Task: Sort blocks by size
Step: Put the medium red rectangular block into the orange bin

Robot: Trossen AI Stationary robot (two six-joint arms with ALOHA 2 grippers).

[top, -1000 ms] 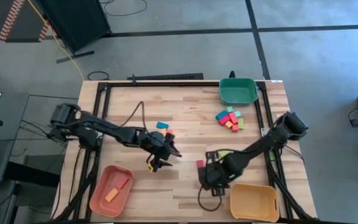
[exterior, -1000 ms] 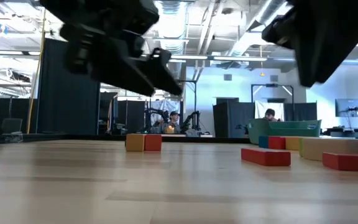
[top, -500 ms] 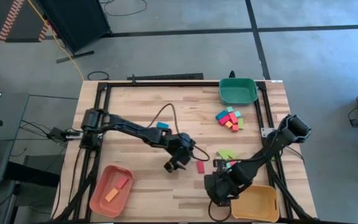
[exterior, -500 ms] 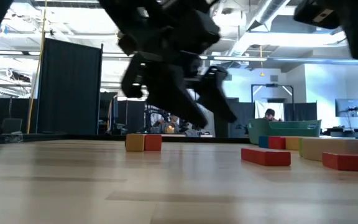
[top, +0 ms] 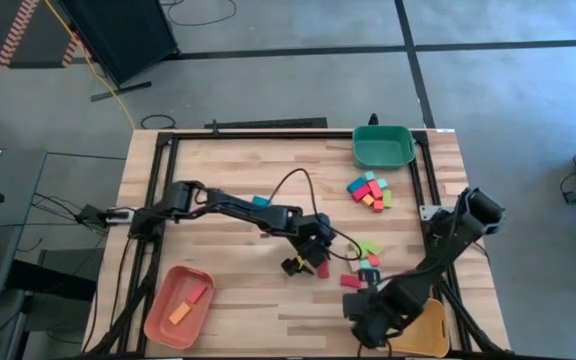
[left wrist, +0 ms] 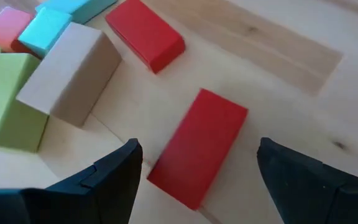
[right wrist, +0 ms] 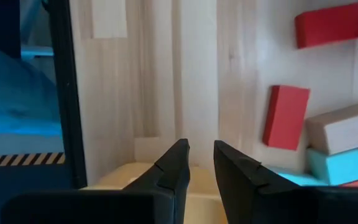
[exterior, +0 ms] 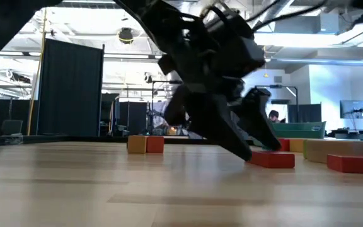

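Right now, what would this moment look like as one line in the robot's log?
left gripper: fingers open over red block | right gripper: fingers nearly shut, empty, at yellow tray | sorting unfinished

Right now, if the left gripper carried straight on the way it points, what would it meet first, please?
Most likely the red bar lying flat between the open fingers of the left gripper; depth is hard to judge.

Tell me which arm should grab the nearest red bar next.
Left. The left gripper is open and hangs right over the red bar, which lies between its fingers. The right gripper is shut, off at the yellow tray.
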